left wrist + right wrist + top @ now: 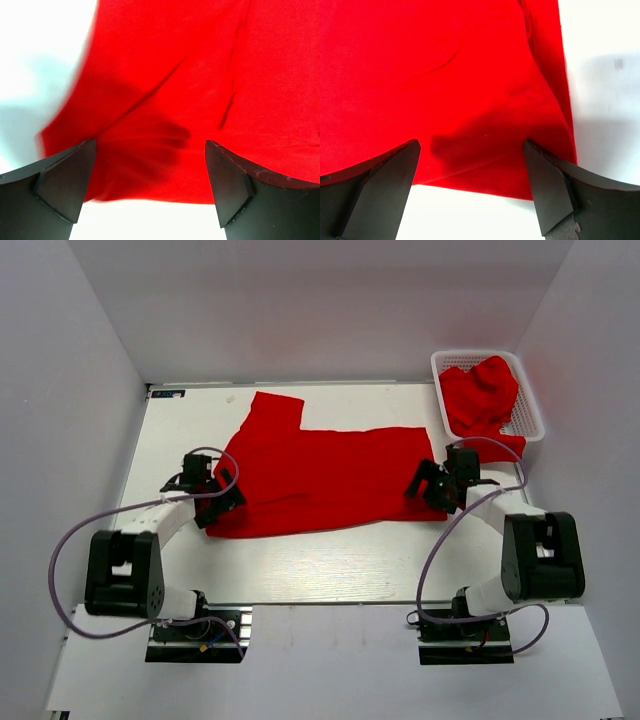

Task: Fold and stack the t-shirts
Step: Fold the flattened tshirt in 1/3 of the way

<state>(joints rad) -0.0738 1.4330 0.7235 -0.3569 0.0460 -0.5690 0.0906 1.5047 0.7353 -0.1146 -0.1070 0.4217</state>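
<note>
**Near hem about to be pinched for a fold**

A bright red, wrinkly cloth t-shirt [330, 475] lies spread on the white desk [330, 565]. The left tool [150, 145] and right tool [471, 145] sit at its near corners, jaws wide, holding nothing. The next move is probably to pinch both corners evenly. Crumpled red t-shirts [480, 390] fill the white plastic mesh basket [476, 354], and one drapes over its rim near the right arm.

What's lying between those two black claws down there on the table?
A red t-shirt, spread flat, fills the whole stretch from the left gripper to the right gripper; nothing else lies there. The top view shows it.
</note>
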